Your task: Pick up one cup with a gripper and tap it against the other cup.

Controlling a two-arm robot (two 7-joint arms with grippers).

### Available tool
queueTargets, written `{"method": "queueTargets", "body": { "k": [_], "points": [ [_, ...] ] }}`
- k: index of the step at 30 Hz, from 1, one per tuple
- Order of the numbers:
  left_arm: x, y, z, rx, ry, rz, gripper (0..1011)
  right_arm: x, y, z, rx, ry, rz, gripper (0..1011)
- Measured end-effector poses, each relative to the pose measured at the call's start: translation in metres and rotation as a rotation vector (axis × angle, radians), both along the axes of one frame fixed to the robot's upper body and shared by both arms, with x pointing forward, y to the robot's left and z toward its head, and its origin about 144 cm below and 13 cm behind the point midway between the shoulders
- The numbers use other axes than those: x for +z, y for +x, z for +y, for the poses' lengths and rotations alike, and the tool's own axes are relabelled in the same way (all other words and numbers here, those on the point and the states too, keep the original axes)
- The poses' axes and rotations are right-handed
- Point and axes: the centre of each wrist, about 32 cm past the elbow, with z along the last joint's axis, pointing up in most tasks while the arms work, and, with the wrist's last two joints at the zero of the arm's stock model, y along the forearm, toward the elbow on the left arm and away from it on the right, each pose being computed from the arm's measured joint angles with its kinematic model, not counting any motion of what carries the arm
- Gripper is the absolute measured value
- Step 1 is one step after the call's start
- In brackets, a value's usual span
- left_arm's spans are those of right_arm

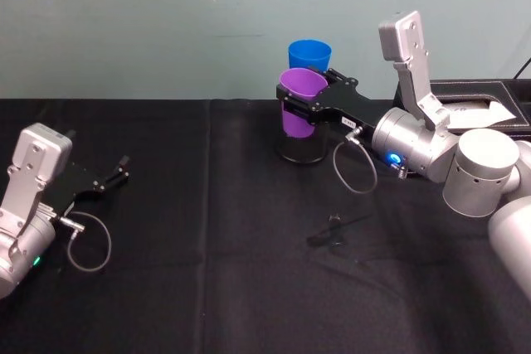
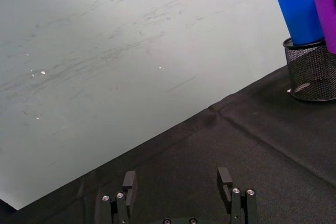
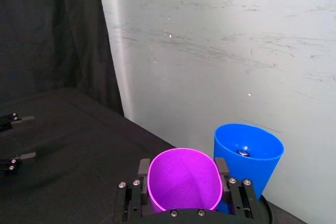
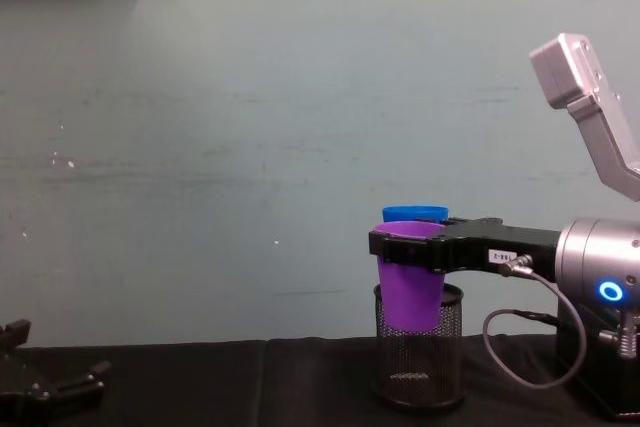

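Purple tumbler [image 3: 178,187], grasped near its rim by the right gripper's [image 3: 182,170] fingers [image 3: 144,167], hangs off the desk [image 1: 207,271] at 12 o'clock. Just behind, the blue tumbler [image 3: 247,156] stands in a mesh pen holder [image 4: 418,367], seemingly touching the purple one. At 8 o'clock the left gripper [image 1: 119,170] rests, fingers released.

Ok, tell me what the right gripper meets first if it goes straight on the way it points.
Likely the blue cup, just ahead beside one finger of the right gripper, which is shut on the purple cup. Depth is unclear; otherwise the pale wall.
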Motion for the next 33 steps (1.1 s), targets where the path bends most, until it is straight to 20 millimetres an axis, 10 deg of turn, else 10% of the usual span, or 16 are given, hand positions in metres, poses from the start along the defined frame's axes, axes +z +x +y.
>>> {"method": "queueTargets", "body": {
  "k": [33],
  "points": [
    [0.0000,0.0000,0.0000,0.000,0.000,0.000,1000,0.0000,0.0000,0.0000,0.000,0.000,0.000,747]
  ]
}}
